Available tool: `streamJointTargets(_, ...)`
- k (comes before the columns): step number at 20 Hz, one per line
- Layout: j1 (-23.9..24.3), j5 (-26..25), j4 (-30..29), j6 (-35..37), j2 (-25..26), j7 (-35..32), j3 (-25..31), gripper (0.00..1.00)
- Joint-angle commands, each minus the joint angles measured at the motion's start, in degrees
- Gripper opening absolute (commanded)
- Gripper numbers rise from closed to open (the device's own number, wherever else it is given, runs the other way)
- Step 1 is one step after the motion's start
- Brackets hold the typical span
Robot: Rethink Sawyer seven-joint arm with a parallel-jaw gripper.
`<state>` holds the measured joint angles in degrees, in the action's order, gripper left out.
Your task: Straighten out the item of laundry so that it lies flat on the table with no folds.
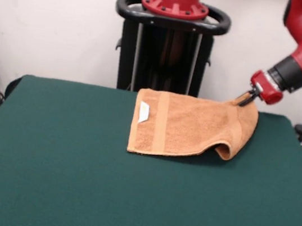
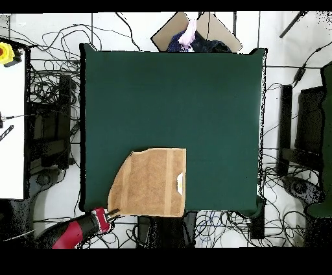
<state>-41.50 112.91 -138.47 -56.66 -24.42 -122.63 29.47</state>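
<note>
The tool (image 1: pixel 248 99) sits at the towel's (image 1: pixel 186 127) far corner by the pedestal side of the desk (image 1: pixel 75 164), its dark tips pressed together on a pinch of cloth, so that corner stands raised off the felt. From above, the tool (image 2: pixel 113 212) meets the towel (image 2: pixel 150 181) at about the 7 o'clock corner of the cloth, close to the desk's (image 2: pixel 168 97) bottom edge.

Outward from the grip, the cloth slopes down and rolls under itself: in the front view a rounded fold curls along the towel's 4 o'clock side, and from above the 10 o'clock corner looks cut off on a slant, which I take to be the same tucked part. The rest lies flat, with the white tag (image 1: pixel 144 112) and a woven band (image 1: pixel 161 123) showing on the side away from the tool.

The step in hand seems to be drawing the held corner out to undo that roll. To do it well, I would pull low and outward, away from the tag side, along the diagonal of the cloth, keeping the lift slight so the flat part anchors by friction instead of sliding. The corner already lies near the desk edge, so the pull has little room; overshoot could hang cloth over the side.
</note>
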Motion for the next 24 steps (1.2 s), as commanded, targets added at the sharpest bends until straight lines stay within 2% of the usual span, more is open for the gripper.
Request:
streamJointTargets(1, 3.03, 2.91, 10.66, 0.44, 1.05, 4.14, 8.17, 0.0)
streamJointTargets(17, 4.48, 5.55, 8.46, -3.66, -0.22, 7.29, 10.89, 0.0)
streamJointTargets(18, 4.38, 5.2, 8.45, -4.17, -0.13, 7.77, 10.79, 1.0)
streamJointTargets(24, 6.41, 6.59, 5.45, -1.36, -4.07, 6.47, 12.21, 1.0)
